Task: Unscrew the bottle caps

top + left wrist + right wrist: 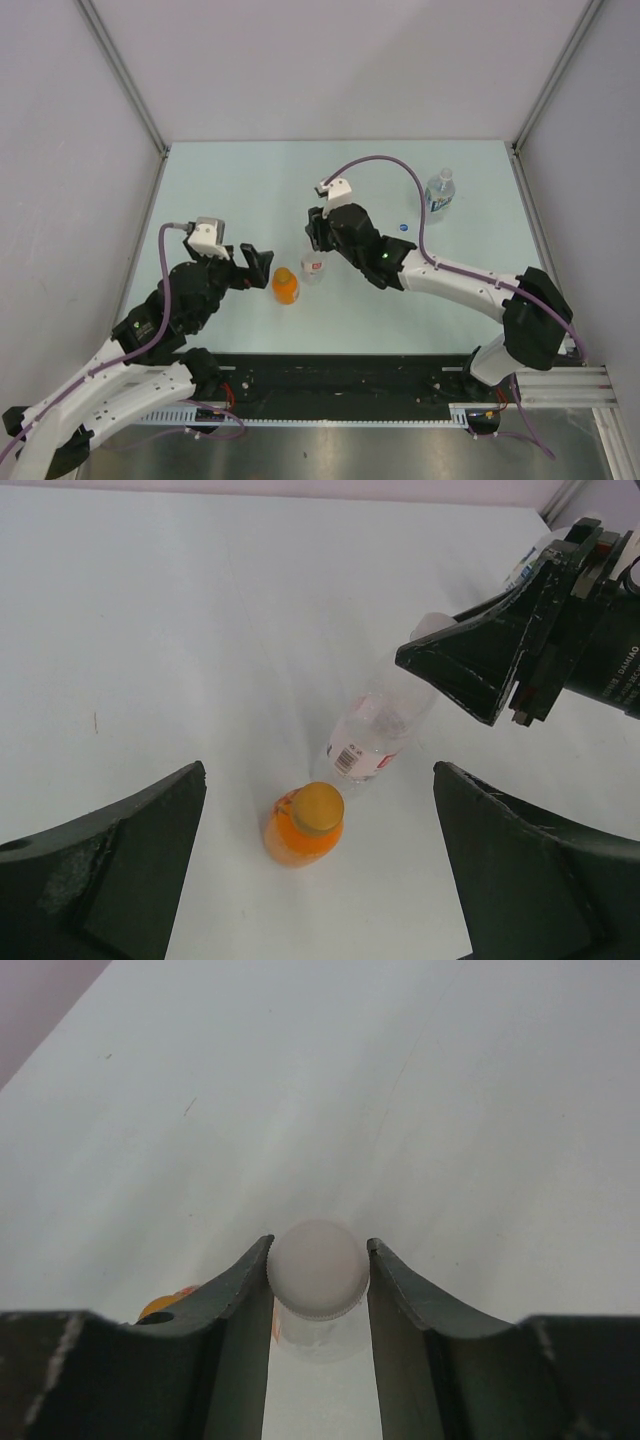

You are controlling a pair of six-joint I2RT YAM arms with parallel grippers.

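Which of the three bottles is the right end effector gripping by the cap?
The clear bottle with the red-white label: the right end effector grips its white cap. The orange bottle beside it and the blue-labelled bottle stand untouched.

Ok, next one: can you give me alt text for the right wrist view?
The right gripper pinches the white cap of a clear bottle between its two dark fingers, seen from above at a slant. A sliver of the orange bottle peeks out behind one finger, on the pale table.

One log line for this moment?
right hand: shut on white cap | left hand: open, beside orange bottle | blue cap: off, on table
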